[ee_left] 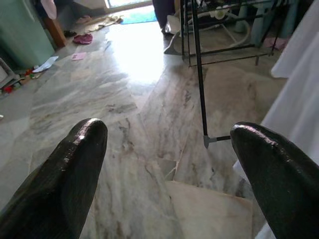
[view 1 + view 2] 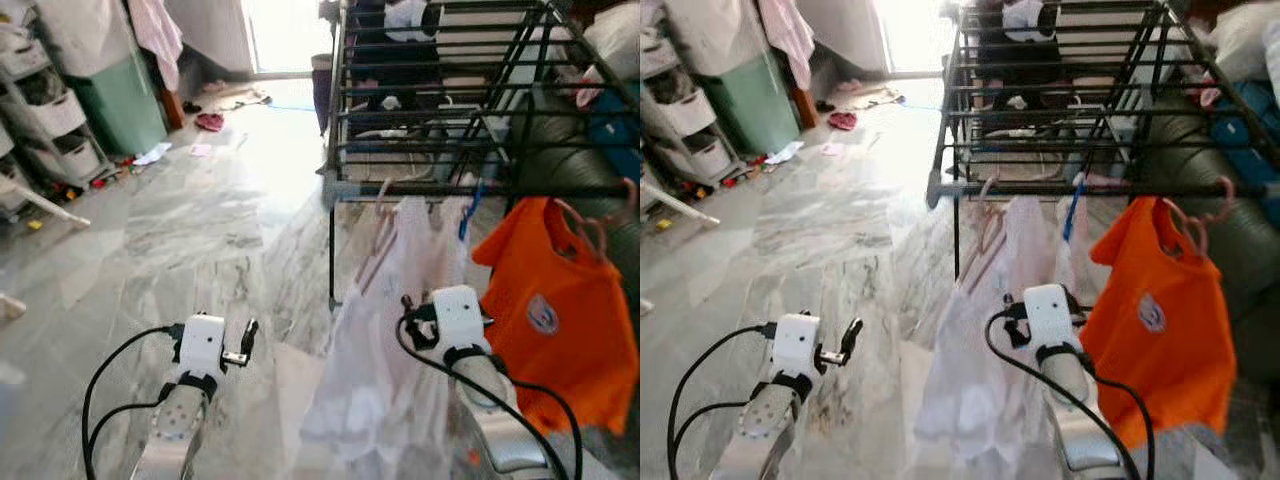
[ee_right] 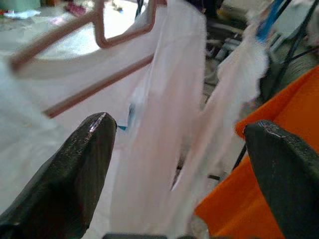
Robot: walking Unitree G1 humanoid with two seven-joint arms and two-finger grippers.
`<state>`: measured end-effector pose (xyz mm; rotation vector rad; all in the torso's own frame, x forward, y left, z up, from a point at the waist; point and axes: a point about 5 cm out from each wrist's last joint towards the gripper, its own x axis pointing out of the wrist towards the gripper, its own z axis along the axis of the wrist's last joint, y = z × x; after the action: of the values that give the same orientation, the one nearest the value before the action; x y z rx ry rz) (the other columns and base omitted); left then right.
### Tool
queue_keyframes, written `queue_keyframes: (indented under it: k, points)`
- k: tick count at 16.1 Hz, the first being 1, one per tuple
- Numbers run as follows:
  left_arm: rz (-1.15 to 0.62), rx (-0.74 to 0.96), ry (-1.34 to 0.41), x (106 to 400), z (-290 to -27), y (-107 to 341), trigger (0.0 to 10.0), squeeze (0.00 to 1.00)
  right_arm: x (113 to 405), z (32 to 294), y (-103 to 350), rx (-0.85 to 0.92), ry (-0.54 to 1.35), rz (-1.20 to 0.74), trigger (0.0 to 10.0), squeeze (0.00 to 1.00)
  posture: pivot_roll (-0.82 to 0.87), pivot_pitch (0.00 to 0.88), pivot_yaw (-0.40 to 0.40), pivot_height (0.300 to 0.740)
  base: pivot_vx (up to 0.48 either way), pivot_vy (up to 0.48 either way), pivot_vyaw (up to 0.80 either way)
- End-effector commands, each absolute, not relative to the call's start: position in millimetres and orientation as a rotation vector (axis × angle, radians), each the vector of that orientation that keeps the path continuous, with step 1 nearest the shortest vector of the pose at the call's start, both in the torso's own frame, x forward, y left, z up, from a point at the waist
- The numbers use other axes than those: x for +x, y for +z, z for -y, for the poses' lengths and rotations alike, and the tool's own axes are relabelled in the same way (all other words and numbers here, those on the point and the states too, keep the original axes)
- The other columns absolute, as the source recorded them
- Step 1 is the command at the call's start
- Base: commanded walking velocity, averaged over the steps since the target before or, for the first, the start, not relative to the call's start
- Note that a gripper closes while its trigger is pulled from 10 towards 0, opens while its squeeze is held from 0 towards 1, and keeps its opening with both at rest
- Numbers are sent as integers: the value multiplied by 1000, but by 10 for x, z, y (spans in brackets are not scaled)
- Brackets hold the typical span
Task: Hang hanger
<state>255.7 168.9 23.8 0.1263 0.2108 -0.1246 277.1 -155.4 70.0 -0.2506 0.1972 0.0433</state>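
Observation:
A pink hanger [image 2: 383, 228] carrying a white garment [image 2: 390, 350] hangs from the front rail of the black drying rack [image 2: 440, 185]. Beside it hang a blue hanger [image 2: 468, 212] and an orange shirt [image 2: 560, 310] on its own pink hanger. In the right wrist view my right gripper [image 3: 179, 124] is open, just short of the white garment [image 3: 164, 99], with the pink hanger [image 3: 94, 37] beyond it and nothing between its fingers. My left gripper [image 2: 243, 345] is open over bare floor to the left of the rack, holding nothing.
Grey marble floor [image 2: 200, 250] stretches ahead on the left. A green cabinet [image 2: 120, 100] and white drawer shelves [image 2: 50, 120] line the far left, with small items and a red thing [image 2: 210, 122] on the floor. Dark bundles [image 2: 570, 150] sit behind the rack.

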Motion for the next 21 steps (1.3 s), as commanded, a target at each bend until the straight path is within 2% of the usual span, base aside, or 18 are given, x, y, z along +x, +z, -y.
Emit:
queue_keyframes:
  k: [1, 15, 21]
  points:
    - [-225, 135, -113, 2553, -1728, 225, 10000, 0, 2782, 1515, 701, -241, 56, -201, 10000, 0, -167, 0, 48, 740, -345, 0, 0]
    - [-234, 139, -124, 2542, -1716, 208, 10000, 0, 2777, 1512, 680, -218, 42, -214, 10000, 0, -175, 0, 50, 740, -344, 0, 0]
    - [-369, 101, -138, 2479, -1777, -63, 10000, 0, 2741, 1582, 376, -183, 8, -331, 10000, 0, -178, 0, 57, 740, 0, 0, 0]
